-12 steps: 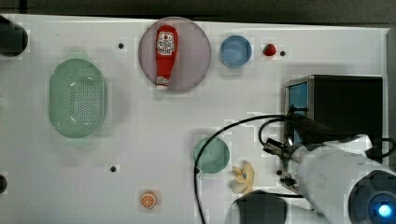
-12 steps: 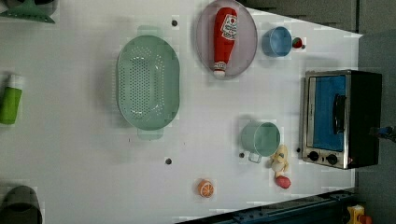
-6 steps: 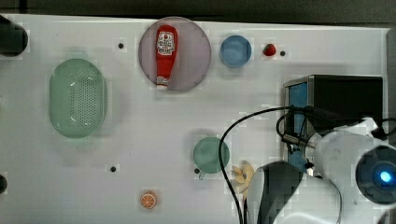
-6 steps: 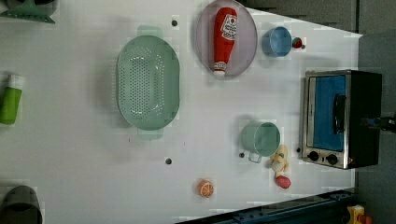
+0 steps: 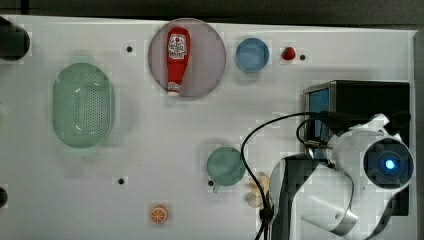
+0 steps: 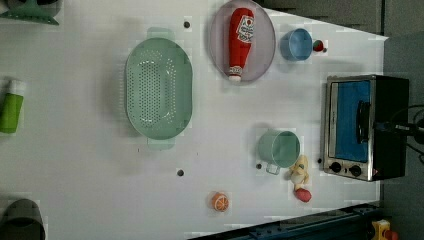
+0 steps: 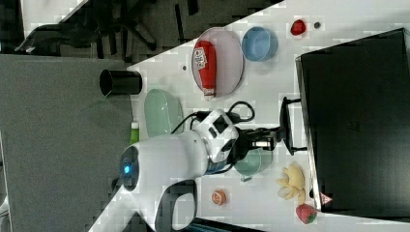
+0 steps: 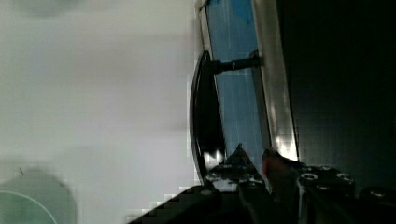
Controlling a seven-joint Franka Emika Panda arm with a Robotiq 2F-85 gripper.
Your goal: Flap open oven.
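The oven (image 5: 370, 100) stands at the top view's right edge of the white table, black on top with a silver frame. Its blue glass door (image 8: 236, 98) lies flush with the frame, shut. The dark bar handle (image 8: 203, 116) stands off the glass on a post. My gripper (image 8: 256, 156) is at one end of the handle, jaws a little apart, and one fingertip (image 8: 238, 156) sits between bar and glass. Only glass shows between the fingertips. In the right view the gripper (image 7: 276, 137) touches the handle (image 7: 286, 125). The left view has the handle (image 6: 362, 120) in front of the door.
A green mug (image 5: 226, 166) and a yellow soft toy (image 5: 257, 190) sit close to my arm, with a strawberry (image 7: 305, 212) by the oven's corner. Farther off are a ketchup bottle (image 5: 177, 60) on a pink plate, a blue bowl (image 5: 252, 54), a green colander (image 5: 83, 111) and an orange slice (image 5: 159, 215).
My arm has swung toward the top view's right and over the oven. In the left view the gripper has crept left across the oven's top to the handle. The door has not moved.
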